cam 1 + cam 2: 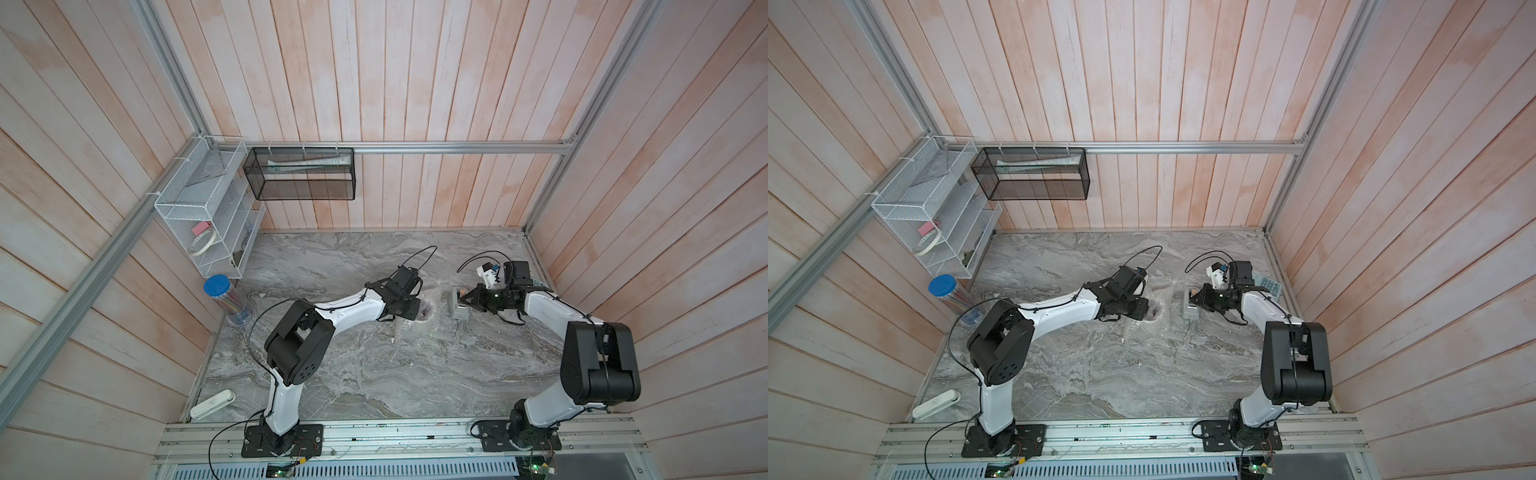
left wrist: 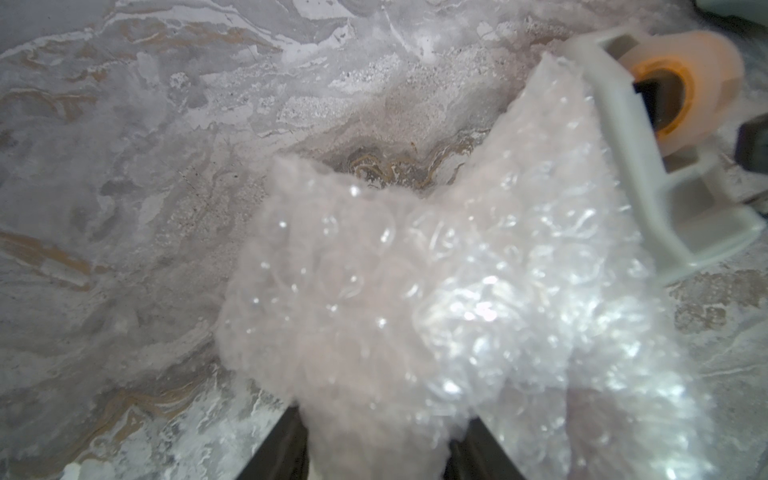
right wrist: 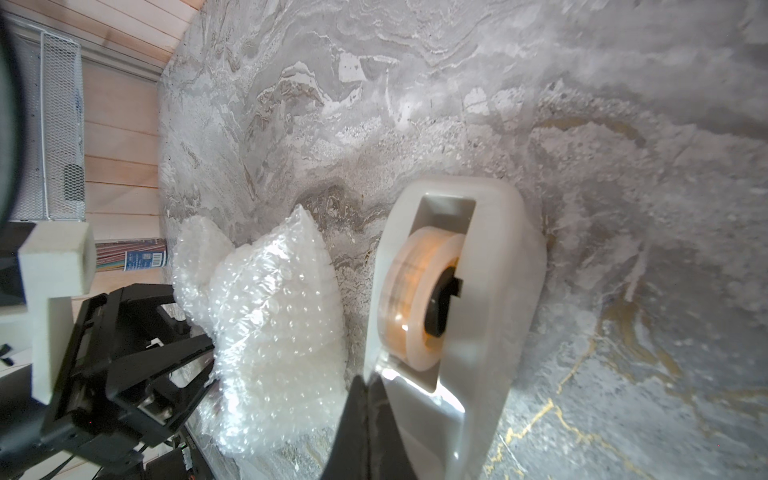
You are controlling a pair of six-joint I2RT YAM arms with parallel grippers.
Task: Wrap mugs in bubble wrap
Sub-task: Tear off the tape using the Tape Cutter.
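2 bent arms [image 1: 357,305]: left tool [image 2: 380,419] tight around bubble wrap [image 3: 278,316], right tool [image 3: 368,399] closed.

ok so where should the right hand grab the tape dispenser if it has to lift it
Probably across the two flat side walls of the tape dispenser, coming straight down from above. It stands upright and slim, so those walls give parallel faces. The bubble wrap bundle sits close on one side, leaving little room for a sideways approach.

I see a grey marble table [image 1: 374,374]. On it sit the bubble wrap [image 3: 270,316] mid-table, a tape dispenser [image 1: 458,309] just beside it, and a blue-lidded jar [image 1: 217,286] and a white case [image 1: 212,404] at the left edge.
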